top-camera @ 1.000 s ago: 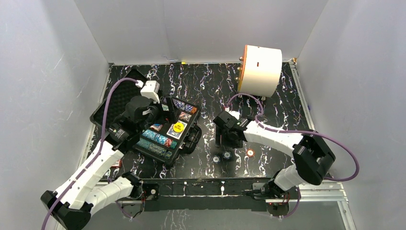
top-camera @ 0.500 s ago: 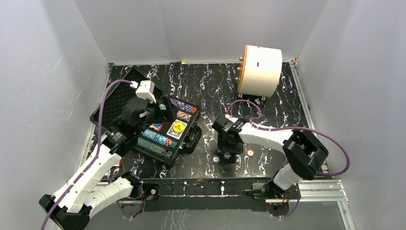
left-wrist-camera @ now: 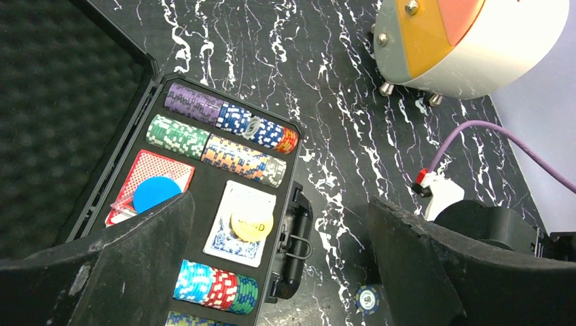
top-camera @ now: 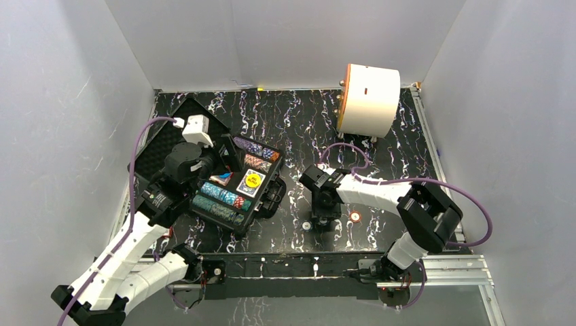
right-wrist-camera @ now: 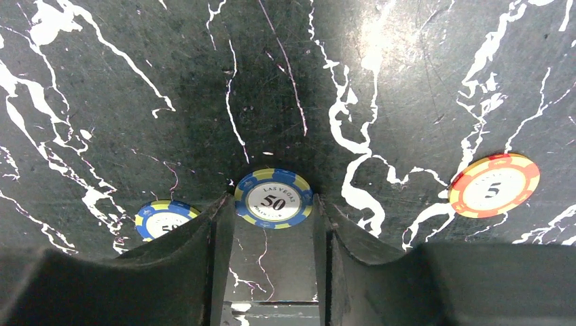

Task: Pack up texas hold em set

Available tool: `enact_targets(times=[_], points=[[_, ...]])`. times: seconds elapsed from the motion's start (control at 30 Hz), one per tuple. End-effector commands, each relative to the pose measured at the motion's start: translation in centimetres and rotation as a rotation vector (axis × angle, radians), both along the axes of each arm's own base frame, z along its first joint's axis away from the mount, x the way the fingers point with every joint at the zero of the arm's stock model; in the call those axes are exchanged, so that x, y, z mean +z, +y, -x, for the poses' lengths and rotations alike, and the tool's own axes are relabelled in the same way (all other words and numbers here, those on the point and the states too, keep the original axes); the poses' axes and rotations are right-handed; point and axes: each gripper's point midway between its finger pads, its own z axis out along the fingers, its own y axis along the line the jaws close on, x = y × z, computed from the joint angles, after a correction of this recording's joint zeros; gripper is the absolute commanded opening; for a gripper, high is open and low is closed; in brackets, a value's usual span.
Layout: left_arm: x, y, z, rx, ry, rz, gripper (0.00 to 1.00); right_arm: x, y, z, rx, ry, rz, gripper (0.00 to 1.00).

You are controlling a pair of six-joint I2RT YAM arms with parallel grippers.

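On the counter (top-camera: 292, 119), right of the open black case (left-wrist-camera: 146, 115), three loose poker chips lie flat: a blue-and-yellow 50 chip (right-wrist-camera: 274, 198), a second blue chip (right-wrist-camera: 162, 219) just beside it and partly hidden by a finger, and a red 5 chip (right-wrist-camera: 494, 185) well apart to the other side. The right hand (right-wrist-camera: 270, 202) is down at the surface with its fingers standing either side of the 50 chip, right at its rim; whether they press it yet I cannot tell. The left hand (left-wrist-camera: 278, 200) hangs wide open and empty above the case, where chip rows (left-wrist-camera: 224, 115), a red deck (left-wrist-camera: 170, 166) and a blue deck (left-wrist-camera: 234, 241) already sit in foam slots.

That chip is probably light, rigid and thin, with a smooth edge, so it should not deform but may slip or pop out sideways. The sensible hold is across its diameter, fingertips low against the counter. Once lifted it likely hangs edge-held and can swing, so a firm, centred pinch matters.
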Motion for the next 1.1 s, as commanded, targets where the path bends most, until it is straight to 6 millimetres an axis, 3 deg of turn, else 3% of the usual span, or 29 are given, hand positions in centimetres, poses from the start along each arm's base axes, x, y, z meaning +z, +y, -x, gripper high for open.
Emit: enact_targets(times=[0.0,0.43,1.07], points=[[0.0,0.8,0.0,0.031,-0.005,-0.014,0.98,-1.1,0.0,-0.6,-0.008,-0.025,0.021,0.46],[-1.5,-0.1,0.0,-0.003,0.046,-0.020,0.98,3.5,2.1,-2.5,-0.005,-0.148,-0.118,0.46],[-2.3,0.2,0.1,0.021,0.079,-0.024,0.98,3.8,5.9,-0.9,0.185,-0.130,-0.160,0.47]])
